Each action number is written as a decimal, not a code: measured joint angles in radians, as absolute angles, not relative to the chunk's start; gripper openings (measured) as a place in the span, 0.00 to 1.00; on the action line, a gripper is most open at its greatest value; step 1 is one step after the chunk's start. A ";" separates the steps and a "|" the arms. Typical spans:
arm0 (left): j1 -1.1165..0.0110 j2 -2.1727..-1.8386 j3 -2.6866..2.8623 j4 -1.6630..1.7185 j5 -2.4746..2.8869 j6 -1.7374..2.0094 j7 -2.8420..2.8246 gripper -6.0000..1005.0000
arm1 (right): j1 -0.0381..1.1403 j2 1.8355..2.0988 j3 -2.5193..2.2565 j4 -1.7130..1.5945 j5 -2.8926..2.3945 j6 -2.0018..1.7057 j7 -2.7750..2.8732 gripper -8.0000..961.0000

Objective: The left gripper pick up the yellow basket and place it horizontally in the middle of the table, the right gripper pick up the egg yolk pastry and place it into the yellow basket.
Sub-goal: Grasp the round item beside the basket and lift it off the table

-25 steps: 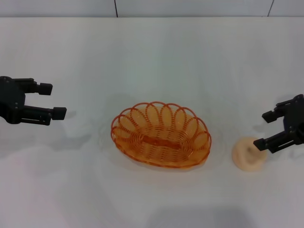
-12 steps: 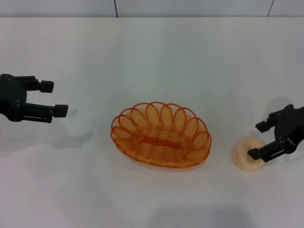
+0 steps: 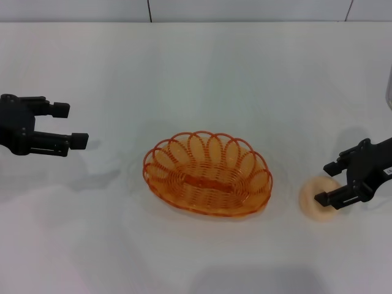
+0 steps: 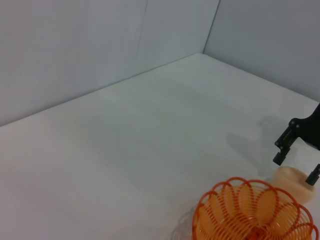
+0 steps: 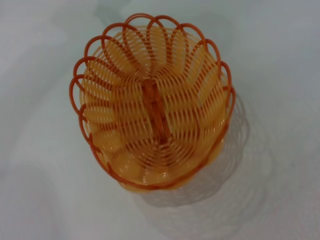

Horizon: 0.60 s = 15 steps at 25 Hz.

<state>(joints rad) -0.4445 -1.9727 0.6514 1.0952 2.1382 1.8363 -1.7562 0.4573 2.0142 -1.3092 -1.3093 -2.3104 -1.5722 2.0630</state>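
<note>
The yellow basket lies lengthwise across the middle of the white table, empty. It also shows in the left wrist view and fills the right wrist view. The egg yolk pastry sits on the table just right of the basket, also visible in the left wrist view. My right gripper is open and low over the pastry, one finger beyond it and one across its top; it shows in the left wrist view too. My left gripper is open and empty at the far left.
A grey wall runs along the table's far edge. Bare table surface lies all around the basket.
My right gripper has come down and left over the pastry, fingers still open. My left gripper has hardly moved. Basket and pastry stayed put.
</note>
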 joint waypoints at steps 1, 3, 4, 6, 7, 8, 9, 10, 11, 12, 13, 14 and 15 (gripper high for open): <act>-0.444 -1.973 0.651 1.095 2.138 1.836 -1.756 0.89 | 0.457 2.014 -1.309 -1.309 -2.310 -1.570 2.063 0.71; -0.442 -1.973 0.650 1.095 2.138 1.836 -1.756 0.89 | 0.458 2.014 -1.309 -1.309 -2.310 -1.563 2.063 0.68; -0.441 -1.973 0.650 1.095 2.138 1.836 -1.756 0.89 | 0.458 2.014 -1.309 -1.309 -2.310 -1.558 2.063 0.67; -0.440 -1.974 0.650 1.095 2.138 1.836 -1.756 0.89 | 0.458 2.014 -1.308 -1.309 -2.310 -1.551 2.063 0.66; -0.440 -1.974 0.650 1.095 2.138 1.836 -1.756 0.89 | 0.459 2.014 -1.307 -1.309 -2.310 -1.549 2.063 0.65; -0.440 -1.974 0.650 1.095 2.138 1.836 -1.756 0.89 | 0.461 2.013 -1.306 -1.309 -2.310 -1.547 2.063 0.64; -0.440 -1.974 0.650 1.095 2.138 1.836 -1.756 0.89 | 0.463 2.013 -1.304 -1.309 -2.310 -1.547 2.063 0.64; -0.439 -1.974 0.650 1.095 2.138 1.836 -1.756 0.89 | 0.463 2.013 -1.304 -1.309 -2.310 -1.545 2.063 0.63; -0.439 -1.974 0.650 1.095 2.138 1.836 -1.756 0.89 | 0.464 2.013 -1.303 -1.309 -2.310 -1.542 2.063 0.62; -0.439 -1.974 0.650 1.095 2.138 1.836 -1.756 0.89 | 0.464 2.012 -1.303 -1.309 -2.310 -1.540 2.063 0.61; -0.439 -1.975 0.650 1.095 2.138 1.836 -1.756 0.89 | 0.465 2.012 -1.302 -1.308 -2.311 -1.538 2.062 0.61; -0.438 -1.976 0.650 1.095 2.138 1.836 -1.756 0.89 | 0.465 2.011 -1.302 -1.305 -2.311 -1.536 2.062 0.60; -0.438 -1.976 0.649 1.095 2.138 1.836 -1.756 0.89 | 0.465 2.010 -1.302 -1.301 -2.312 -1.535 2.061 0.60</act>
